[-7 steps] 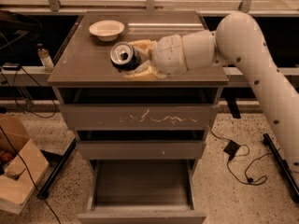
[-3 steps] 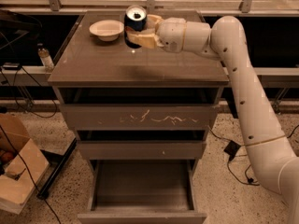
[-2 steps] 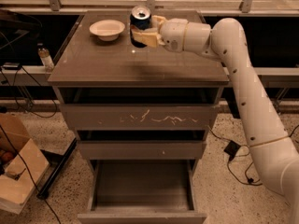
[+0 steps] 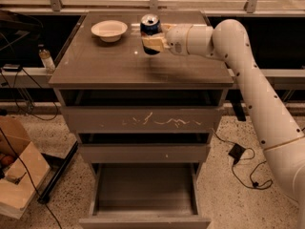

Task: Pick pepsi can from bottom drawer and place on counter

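The pepsi can (image 4: 150, 32), dark blue with a silver top, stands upright over the back middle of the counter (image 4: 119, 66). My gripper (image 4: 153, 42) is shut on the pepsi can from its right side, with the white arm (image 4: 238, 56) reaching in from the right. I cannot tell whether the can's base touches the counter. The bottom drawer (image 4: 145, 194) is pulled open at the foot of the cabinet and its grey tray shows nothing inside.
A white bowl (image 4: 109, 30) sits on the counter just left of the can. The scratched upper drawer front (image 4: 143, 120) and the middle drawer (image 4: 143, 152) are closed. A small bottle (image 4: 45, 59) stands on a ledge to the left. A cardboard box (image 4: 19, 180) is on the floor at left.
My gripper carried the can from the counter's front middle to the back and turned it from tilted to upright. It has since come slightly forward and lower.
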Controlling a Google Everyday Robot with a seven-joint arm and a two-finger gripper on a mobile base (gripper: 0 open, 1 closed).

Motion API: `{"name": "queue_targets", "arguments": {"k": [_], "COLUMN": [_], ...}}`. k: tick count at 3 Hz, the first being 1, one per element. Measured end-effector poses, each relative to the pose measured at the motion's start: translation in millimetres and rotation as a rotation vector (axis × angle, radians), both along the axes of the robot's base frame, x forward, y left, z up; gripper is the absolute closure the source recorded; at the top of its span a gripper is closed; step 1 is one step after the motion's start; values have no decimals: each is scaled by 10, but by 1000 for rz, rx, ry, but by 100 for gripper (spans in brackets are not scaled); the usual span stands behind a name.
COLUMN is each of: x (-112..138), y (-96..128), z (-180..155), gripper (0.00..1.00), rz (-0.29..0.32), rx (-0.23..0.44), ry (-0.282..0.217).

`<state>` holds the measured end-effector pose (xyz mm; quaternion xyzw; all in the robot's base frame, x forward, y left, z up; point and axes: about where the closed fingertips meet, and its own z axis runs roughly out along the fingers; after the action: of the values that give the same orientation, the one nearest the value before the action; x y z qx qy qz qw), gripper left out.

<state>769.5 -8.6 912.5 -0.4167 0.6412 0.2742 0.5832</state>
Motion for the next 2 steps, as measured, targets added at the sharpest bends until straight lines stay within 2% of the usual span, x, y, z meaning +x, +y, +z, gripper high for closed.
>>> {"name": "queue_targets", "arguments": {"k": [1,2], "x": [90,136], "y": [-147,-279], "z": [-220,-450], "gripper": [82,58], "rz": [-47,-72], "rx": [-9,18], "ry": [87,185]}}
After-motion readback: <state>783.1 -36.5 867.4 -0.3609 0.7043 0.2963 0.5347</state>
